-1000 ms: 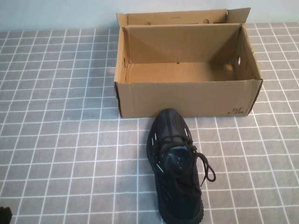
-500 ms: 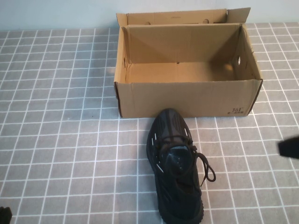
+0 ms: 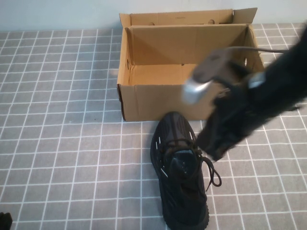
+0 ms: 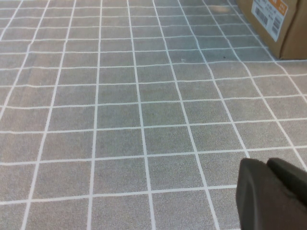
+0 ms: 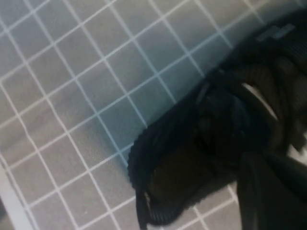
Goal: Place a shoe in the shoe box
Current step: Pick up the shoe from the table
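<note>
Shoe [image 3: 180,170] lies just before the open box [image 3: 192,100]; right gripper [image 3: 211,143] hovers over shoe, grip unclear; left gripper [image 4: 271,196] clenched, well left of shoe.

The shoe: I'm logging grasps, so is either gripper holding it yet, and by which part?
Nothing is held. The shoe lies on the table before the shoe box; the right gripper hovers above it, the left gripper is parked away.

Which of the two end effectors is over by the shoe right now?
The right end effector, reaching in beside the shoe in front of the shoe box. The left end effector sits at the table's near left corner.
</note>
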Motion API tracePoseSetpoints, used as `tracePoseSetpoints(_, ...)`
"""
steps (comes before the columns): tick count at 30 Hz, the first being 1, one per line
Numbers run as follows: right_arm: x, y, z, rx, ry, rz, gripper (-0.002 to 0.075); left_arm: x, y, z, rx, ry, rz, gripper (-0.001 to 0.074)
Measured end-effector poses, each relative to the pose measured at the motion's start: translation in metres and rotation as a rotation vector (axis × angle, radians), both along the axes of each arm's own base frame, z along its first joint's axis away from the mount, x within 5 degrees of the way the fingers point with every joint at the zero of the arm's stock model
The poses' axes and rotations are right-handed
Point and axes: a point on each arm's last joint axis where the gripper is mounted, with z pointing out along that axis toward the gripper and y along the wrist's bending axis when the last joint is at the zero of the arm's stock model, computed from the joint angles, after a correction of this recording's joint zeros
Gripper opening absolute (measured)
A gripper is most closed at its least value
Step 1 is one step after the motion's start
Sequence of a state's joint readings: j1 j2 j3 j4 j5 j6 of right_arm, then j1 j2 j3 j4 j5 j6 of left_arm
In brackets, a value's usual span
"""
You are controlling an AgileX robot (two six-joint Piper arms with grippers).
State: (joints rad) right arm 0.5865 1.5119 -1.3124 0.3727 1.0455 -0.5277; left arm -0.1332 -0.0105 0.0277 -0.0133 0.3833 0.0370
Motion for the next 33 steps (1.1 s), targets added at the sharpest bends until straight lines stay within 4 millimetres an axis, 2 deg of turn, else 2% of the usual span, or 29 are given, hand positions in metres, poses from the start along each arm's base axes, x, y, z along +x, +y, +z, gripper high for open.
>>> tracePoseSetpoints(2, 0.002, 0.016, -0.004, -0.03, -0.027, 0.086, 0.0023, 0.0, 0.0, 0.0, 0.0, 0.0, 0.0, -0.0001)
tracePoseSetpoints(5, 0.003, 0.035, -0.011, -0.069, -0.089, 0.24, 0.0149, 0.0, 0.0, 0.0, 0.0, 0.0, 0.0, -0.0001)
tracePoseSetpoints(9, 0.008, 0.045, -0.022, -0.118, -0.209, 0.452, 0.0348, 0.0, 0.0, 0.0, 0.0, 0.0, 0.0, -0.0001)
tracePoseSetpoints(11, 0.013, 0.047, -0.027, -0.142, -0.265, 0.505, 0.0399, 0.0, 0.0, 0.0, 0.0, 0.0, 0.0, -0.0001)
tracePoseSetpoints(16, 0.026, 0.049, -0.035, -0.199, -0.367, 0.535, 0.0418, 0.0, 0.0, 0.0, 0.0, 0.0, 0.0, -0.0001)
tracePoseSetpoints(26, 0.038, 0.052, -0.057, -0.28, -0.363, 0.566, 0.0416, 0.0, 0.0, 0.0, 0.0, 0.0, 0.0, -0.0001)
tracePoseSetpoints(33, 0.043, 0.054, -0.069, -0.316, -0.351, 0.581, 0.0351, 0.0, 0.0, 0.0, 0.0, 0.0, 0.0, -0.0001)
